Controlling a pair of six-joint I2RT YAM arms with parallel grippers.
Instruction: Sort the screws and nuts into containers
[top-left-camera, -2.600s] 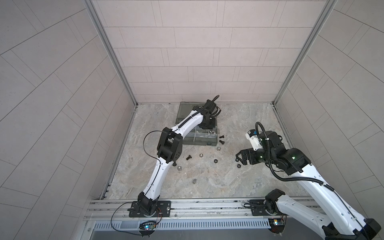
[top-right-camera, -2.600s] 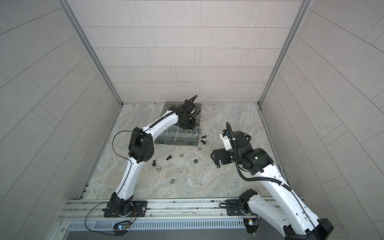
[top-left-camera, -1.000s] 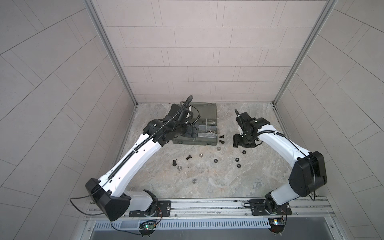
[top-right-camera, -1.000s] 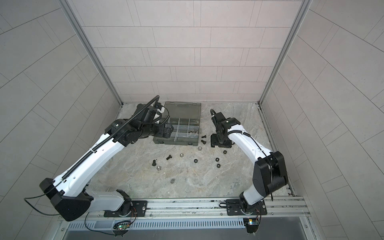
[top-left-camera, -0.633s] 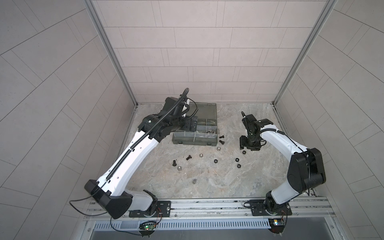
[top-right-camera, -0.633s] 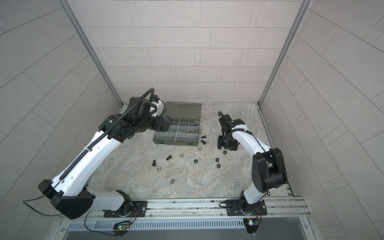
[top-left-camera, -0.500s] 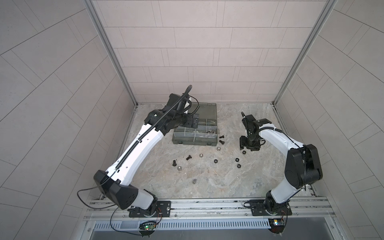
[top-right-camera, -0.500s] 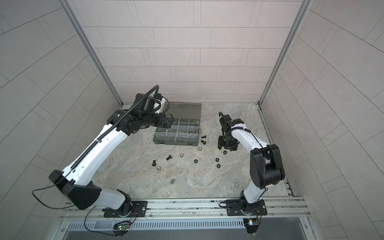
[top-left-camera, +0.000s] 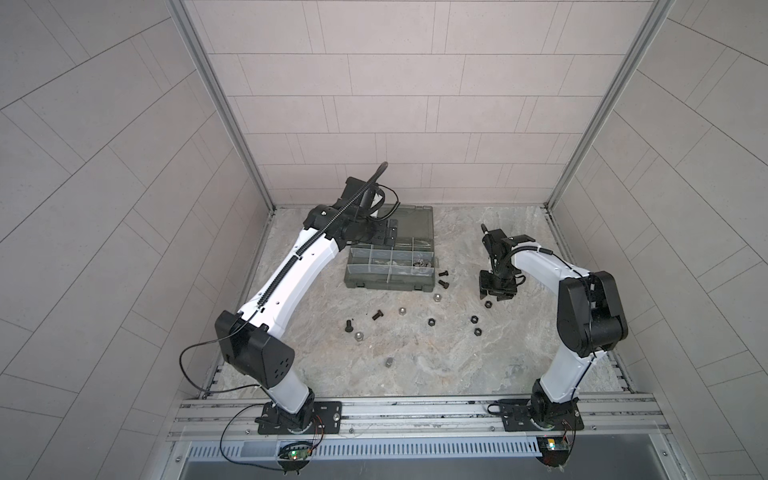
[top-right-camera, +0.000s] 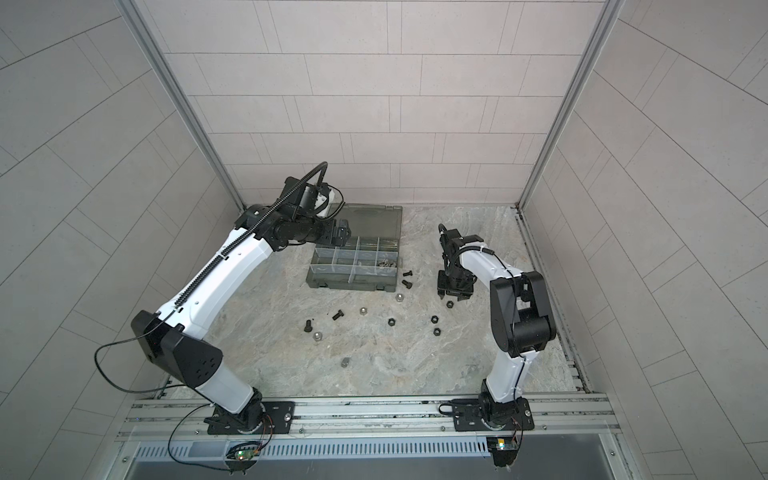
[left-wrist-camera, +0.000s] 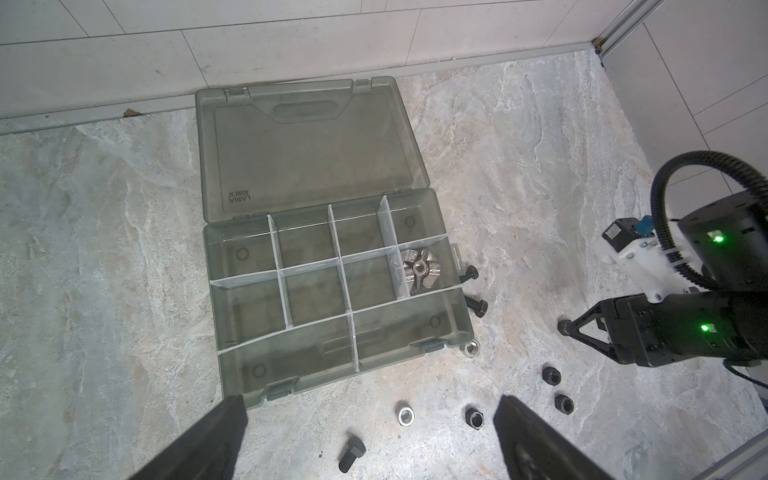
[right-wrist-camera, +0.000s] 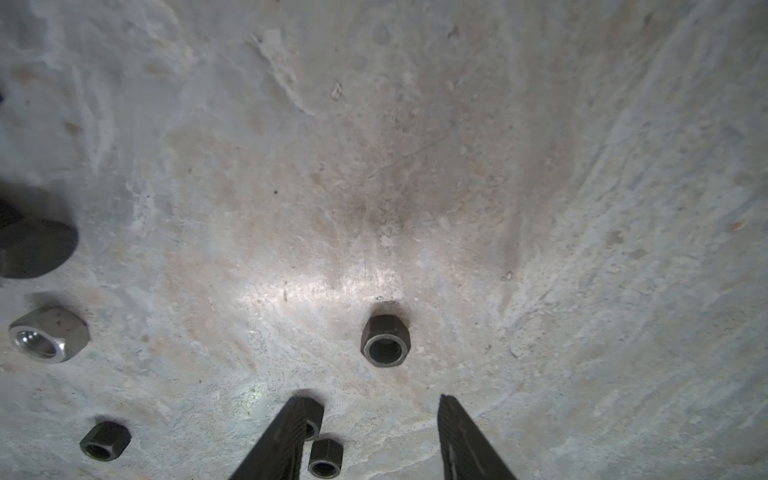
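Nut (right-wrist-camera: 385, 340), black, loose on the tabletop (top-left-camera: 415, 365), just ahead of the right hand (right-wrist-camera: 372, 401), which has swung over it, part-open and narrowing, grasping nothing; pickup looks imminent. Screws (left-wrist-camera: 351, 453) lie unsorted. Left hand (left-wrist-camera: 370, 403), released wide, has backed off the case (left-wrist-camera: 316, 365).

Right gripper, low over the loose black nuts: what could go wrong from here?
The right gripper stands open, but the lone black nut lies ahead of its fingertips, not between them; closing now might catch nothing. Two more black nuts sit right by one finger, which may knock them away.
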